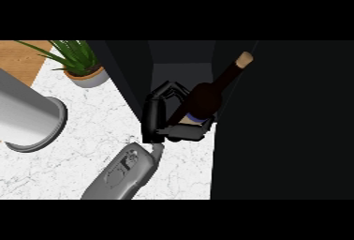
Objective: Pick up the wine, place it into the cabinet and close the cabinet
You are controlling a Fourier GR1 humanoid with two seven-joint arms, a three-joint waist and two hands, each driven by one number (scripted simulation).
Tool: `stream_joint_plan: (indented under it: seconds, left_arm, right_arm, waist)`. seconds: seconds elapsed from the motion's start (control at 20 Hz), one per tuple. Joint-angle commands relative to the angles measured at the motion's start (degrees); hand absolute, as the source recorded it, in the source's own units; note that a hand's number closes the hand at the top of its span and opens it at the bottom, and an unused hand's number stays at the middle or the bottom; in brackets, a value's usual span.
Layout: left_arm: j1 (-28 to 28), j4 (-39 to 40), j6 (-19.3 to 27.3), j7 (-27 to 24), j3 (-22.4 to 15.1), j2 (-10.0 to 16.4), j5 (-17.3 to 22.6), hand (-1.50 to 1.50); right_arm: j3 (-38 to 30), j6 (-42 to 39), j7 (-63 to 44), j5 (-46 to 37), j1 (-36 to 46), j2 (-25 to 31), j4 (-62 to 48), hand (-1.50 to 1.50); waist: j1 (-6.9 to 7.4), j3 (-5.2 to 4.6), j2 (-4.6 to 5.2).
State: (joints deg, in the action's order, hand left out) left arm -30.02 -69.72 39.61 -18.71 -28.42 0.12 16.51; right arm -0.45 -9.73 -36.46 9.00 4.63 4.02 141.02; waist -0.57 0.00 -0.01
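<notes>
- The left hand [153, 117] is closed round the lower part of the wine bottle [204, 98]. The palm lies on the bottle's left side, the fingers [169, 89] curl over its far side, and the thumb [185, 132] is tucked against its near side.
- The grey forearm [121, 173] comes in from the lower edge, left of the middle, and slants up to the right toward the hand.
- The right hand shows nowhere in the view.
- The wine bottle is dark, with a pale bluish band [196, 118] near its base and a tan top [243, 59]. It is tilted, base near and left, neck leaning far and right.
- The bottle sits at the open front of the cabinet [180, 70], whose dim grey inside shows beyond the hand. I cannot tell whether the base rests on anything, as the hand covers it.
- A wide dark panel [283, 131] fills the right side of the view. The bottle's neck and top overlap its left edge. Whether this panel is the cabinet's door cannot be made out.
- The white marbled counter [62, 164] spreads out to the left of the cabinet.
- On the counter, far left, a green plant [72, 54] stands in a light pot [90, 78], well apart from the hand.
- A large grey cylinder [27, 117] lies at the left edge, nearer than the plant.
- A patch of wooden surface [21, 58] shows in the far left corner, behind the plant's leaves.
</notes>
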Motion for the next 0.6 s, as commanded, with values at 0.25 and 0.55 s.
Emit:
stream_joint_plan:
  seconds: [0.25,0.55]
  left_arm:
    - [-3.5,4.9,-4.7,-2.7,8.3,1.9,2.5,1.50]
    - [-5.6,11.7,-5.6,-5.5,8.9,-0.1,5.2,1.50]
  right_arm:
    - [-0.7,1.2,-4.2,5.6,-0.4,-0.3,6.1,-1.50]
    - [2.8,1.1,-3.9,3.3,-4.6,-1.9,10.4,-1.50]
  waist:
    - [0.12,-0.01,-0.04]
    - [-0.49,-0.02,-0.02]
